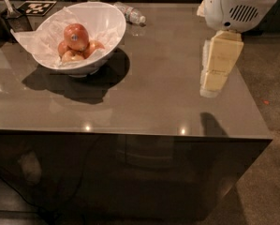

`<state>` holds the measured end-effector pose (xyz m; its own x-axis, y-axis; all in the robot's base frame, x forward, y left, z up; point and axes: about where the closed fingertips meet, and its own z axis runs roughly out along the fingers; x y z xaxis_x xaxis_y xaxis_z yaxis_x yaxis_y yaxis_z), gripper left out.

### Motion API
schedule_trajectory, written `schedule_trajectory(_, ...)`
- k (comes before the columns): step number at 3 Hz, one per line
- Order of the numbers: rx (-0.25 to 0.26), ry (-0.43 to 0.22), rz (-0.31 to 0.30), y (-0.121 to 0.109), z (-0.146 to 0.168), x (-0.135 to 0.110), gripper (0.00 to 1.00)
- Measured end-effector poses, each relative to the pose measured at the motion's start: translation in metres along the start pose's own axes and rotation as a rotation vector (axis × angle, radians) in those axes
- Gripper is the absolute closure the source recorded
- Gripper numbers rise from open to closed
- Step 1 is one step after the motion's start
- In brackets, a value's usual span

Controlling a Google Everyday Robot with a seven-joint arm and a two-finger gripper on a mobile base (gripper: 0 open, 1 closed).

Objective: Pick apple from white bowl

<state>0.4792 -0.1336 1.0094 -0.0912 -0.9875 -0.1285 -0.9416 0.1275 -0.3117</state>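
The gripper [210, 87] is hanging over the table's [153, 97] right side, holding nothing; how far open it is cannot be told. Well apart, to its left in view, the apple [76, 35] is sitting atop smaller apples [73, 56] in the white bowl [114, 29].

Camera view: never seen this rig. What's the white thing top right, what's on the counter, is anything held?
One camera, looking down on a dark glossy counter; its mount is not known. The white housing top right is the robot's arm; the cream part hanging under it is the gripper, above the counter's right side, far from the white bowl. No object shows in it. That bowl, at left, is paper-lined and holds the apple, big and deep red, on top of smaller paler apples. Behind the bowl lies a plastic bottle; in the far left corner, a marker card.
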Motion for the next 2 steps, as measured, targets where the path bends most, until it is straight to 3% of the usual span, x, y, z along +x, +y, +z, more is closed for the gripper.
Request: schedule_trajectory(2,0.083,-0.045,-0.153,-0.054,-0.026,-0.102,0.00)
